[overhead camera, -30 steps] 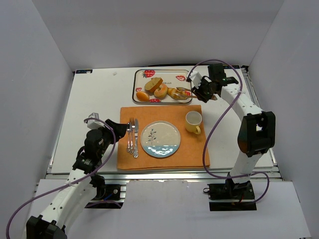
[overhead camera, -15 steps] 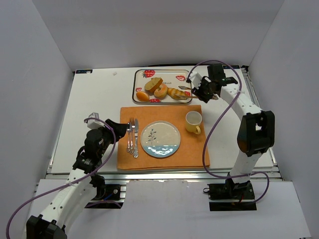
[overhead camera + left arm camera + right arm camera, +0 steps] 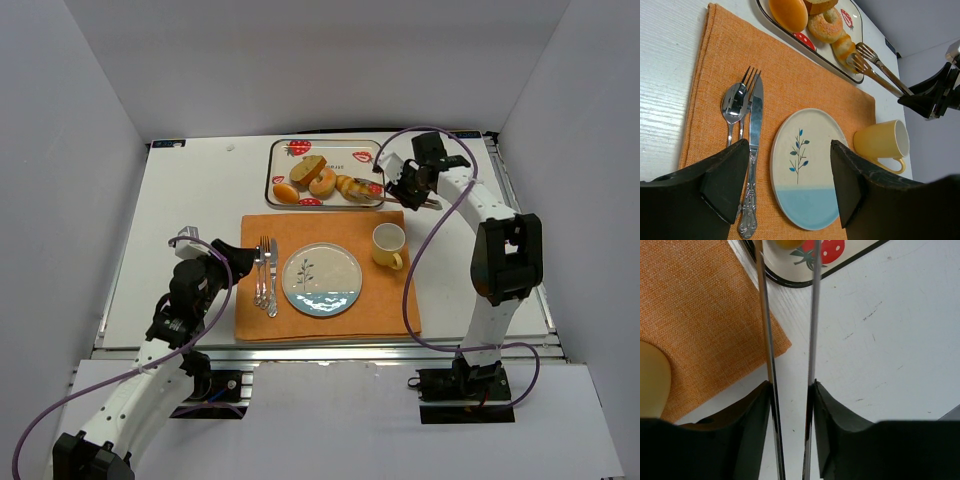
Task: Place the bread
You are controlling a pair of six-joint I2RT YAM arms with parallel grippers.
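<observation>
Several breads lie on the strawberry-print tray (image 3: 276,160): a round bun (image 3: 286,193), a slice (image 3: 309,168), a donut (image 3: 323,183) and a small roll (image 3: 352,186). My right gripper (image 3: 408,188) is shut on metal tongs (image 3: 767,340), whose tips reach the small roll (image 3: 842,46) at the tray's right end. In the right wrist view a bit of yellow bread (image 3: 785,242) shows between the tong arms at the top edge. The right gripper (image 3: 792,385) presses both arms. My left gripper (image 3: 789,150) hangs open by the cutlery, holding nothing.
An orange placemat (image 3: 390,300) carries the plate (image 3: 321,280), a yellow cup (image 3: 388,244) on its right, and a fork, spoon and knife (image 3: 266,278) on its left. White walls enclose the table on three sides.
The right wrist has turned and shifted slightly toward the tray with the tongs. The left arm has not moved.
</observation>
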